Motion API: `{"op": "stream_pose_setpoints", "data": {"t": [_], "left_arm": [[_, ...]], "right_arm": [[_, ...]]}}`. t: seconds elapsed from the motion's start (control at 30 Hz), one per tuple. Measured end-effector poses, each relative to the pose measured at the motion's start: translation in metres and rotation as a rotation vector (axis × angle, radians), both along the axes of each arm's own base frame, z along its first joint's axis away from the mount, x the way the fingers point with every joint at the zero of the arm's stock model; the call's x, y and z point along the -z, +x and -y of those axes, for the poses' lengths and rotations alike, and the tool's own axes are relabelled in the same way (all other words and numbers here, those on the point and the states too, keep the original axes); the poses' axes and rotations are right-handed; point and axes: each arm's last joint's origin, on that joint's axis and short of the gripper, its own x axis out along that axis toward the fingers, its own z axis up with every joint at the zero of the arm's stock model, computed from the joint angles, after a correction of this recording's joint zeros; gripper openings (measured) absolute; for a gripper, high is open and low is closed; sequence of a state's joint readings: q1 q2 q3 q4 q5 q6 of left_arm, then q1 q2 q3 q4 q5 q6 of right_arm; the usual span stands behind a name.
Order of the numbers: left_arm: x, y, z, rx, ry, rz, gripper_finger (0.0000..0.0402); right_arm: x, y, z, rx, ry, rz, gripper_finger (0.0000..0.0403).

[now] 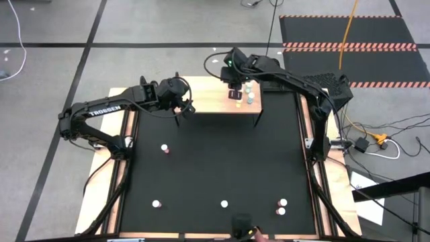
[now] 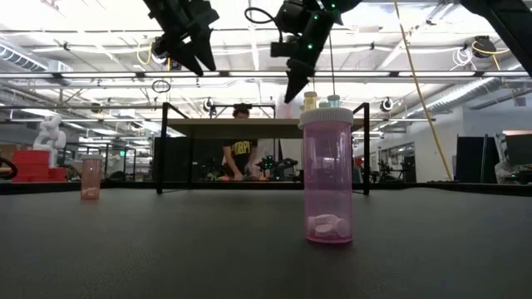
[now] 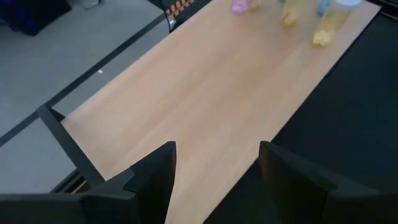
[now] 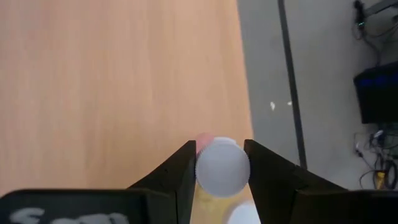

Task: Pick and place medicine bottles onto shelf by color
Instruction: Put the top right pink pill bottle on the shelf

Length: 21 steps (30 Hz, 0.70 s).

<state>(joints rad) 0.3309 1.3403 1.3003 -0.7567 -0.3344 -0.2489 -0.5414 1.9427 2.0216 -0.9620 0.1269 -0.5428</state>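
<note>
High view: five medicine bottles (image 1: 164, 149) on mat (image 1: 215, 168).

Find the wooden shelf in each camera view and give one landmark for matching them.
High: shelf, upper centre, beyond the black mat.
Low: thin tan slab on black legs, mid-frame.
Left wrist: fills the middle.
Right wrist: covers the left side.
Shared landmark: yellow bottles at its right end.
</note>
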Motion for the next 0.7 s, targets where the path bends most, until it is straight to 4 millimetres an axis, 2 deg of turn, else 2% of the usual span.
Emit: {"op": "stream_pose_setpoints", "data": {"t": [0.2,0.37,0.7], "left_arm": [[0.0,0.0,-0.001,-0.017,-0.003,0.011,0.023],[0.0,0.0,0.0,-0.031,-0.015,0.023,0.023],[0.0,0.002,0.005,-0.032,-0.031,0.036,0.023]], "right_arm": [[-0.003,0.001,0.009,-0.025,-0.027,0.049,0.0121],[0.007,0.003,0.017,-0.017,0.002,0.046,0.0121],[0.01,0.001,0.018,-0.001,0.054,0.048,0.0121]]}}
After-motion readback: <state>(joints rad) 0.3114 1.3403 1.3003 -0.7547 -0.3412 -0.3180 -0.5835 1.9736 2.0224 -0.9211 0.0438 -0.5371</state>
